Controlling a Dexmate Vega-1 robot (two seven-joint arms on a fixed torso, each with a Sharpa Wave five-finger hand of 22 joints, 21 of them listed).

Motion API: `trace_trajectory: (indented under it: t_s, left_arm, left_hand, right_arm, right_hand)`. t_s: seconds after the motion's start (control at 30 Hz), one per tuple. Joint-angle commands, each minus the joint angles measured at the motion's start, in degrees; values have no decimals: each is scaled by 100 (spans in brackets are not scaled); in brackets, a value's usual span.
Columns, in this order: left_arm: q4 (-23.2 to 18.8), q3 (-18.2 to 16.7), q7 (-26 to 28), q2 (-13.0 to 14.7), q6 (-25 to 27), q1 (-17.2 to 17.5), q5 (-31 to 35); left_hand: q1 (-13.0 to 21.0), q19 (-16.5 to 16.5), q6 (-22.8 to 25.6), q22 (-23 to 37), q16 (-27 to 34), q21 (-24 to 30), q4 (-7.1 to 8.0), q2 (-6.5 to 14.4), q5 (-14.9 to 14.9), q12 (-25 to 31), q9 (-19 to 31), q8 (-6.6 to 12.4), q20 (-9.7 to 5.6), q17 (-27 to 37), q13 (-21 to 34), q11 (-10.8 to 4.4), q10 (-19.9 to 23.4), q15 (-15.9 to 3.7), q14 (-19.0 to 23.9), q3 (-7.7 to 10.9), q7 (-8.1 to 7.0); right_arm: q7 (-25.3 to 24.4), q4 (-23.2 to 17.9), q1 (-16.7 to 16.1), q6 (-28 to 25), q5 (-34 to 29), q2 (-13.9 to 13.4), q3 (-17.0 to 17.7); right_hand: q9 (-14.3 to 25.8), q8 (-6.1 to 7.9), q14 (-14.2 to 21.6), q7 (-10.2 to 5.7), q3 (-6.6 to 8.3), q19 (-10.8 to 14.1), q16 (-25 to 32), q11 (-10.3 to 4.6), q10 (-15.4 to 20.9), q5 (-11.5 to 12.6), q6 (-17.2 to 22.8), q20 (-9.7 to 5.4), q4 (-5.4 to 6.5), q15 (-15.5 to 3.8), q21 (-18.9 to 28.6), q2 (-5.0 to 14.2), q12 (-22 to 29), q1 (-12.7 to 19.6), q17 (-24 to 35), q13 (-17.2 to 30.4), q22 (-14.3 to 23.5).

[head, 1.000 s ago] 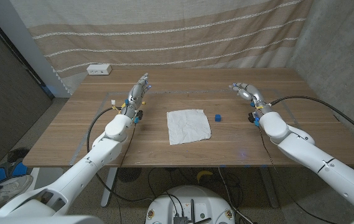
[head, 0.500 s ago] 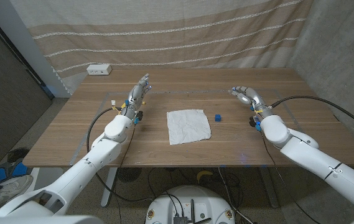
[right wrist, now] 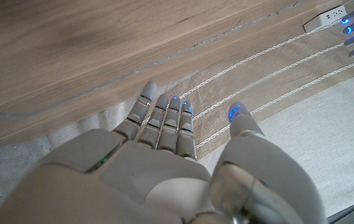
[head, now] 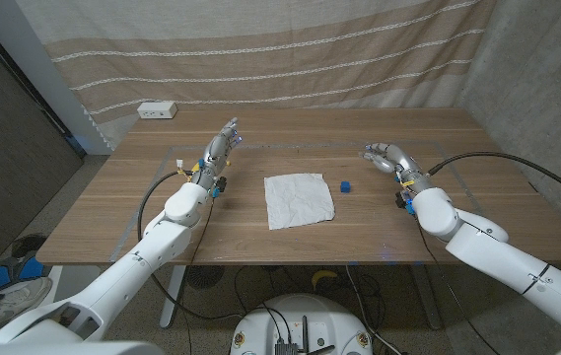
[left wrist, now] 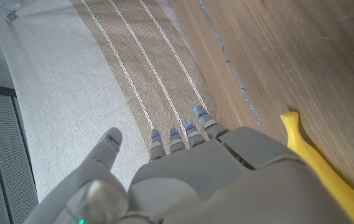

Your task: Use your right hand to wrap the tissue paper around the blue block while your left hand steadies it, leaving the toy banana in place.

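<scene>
While both hands (head: 223, 144) (head: 390, 156) hover apart, tissue paper (head: 299, 199) flat, blue block (head: 345, 186) beside.

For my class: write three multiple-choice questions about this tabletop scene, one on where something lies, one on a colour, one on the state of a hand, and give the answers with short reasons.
1. Where does the blue block lie relative to the tissue paper?
A. On top of it
B. Just off its edge, toward the right hand
C. Off its edge, toward the left hand

2. What colour is the toy banana?
A. Yellow
B. Green
C. Red

3. What is the state of the right hand?
A. Holding the block
B. Pressing on the tissue
C. Open, holding nothing

Answers:
1. B: in the head view the block sits on bare wood beside the tissue's edge, on the right hand's side.
2. A: the head view shows a yellow banana off the table, beside the robot's base.
3. C: the head view and right wrist view show its fingers extended with nothing in them, well apart from block and tissue.
</scene>
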Motion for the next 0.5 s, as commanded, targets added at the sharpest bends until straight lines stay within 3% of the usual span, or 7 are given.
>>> trace_trajectory:
  t_s: [0.03,0.5]
  left_arm:
    - [-40,-7,-67,43,-45,62,-29]
    - [-67,-29,-127,71,-68,125,-86]
  left_hand:
    - [35,11,42,23,21,16,-40,137,-19,-24,9,-20,51,11,6,0,40,-289,12,2,-41]
    - [24,16,67,24,15,6,-59,135,-23,-30,10,-19,59,14,7,-7,50,-271,24,8,-43]
  right_arm:
    - [123,-386,-41,-541,-426,-161,-178]
    - [374,-623,128,-1079,-1055,-237,-595]
  right_hand:
    - [14,42,14,-15,24,63,46,-49,45,58,93,-14,-34,-46,-12,2,40,137,34,-2,29]
    - [17,52,15,-36,36,108,69,-50,84,86,158,-45,-19,-91,-52,-2,53,217,61,-19,31]
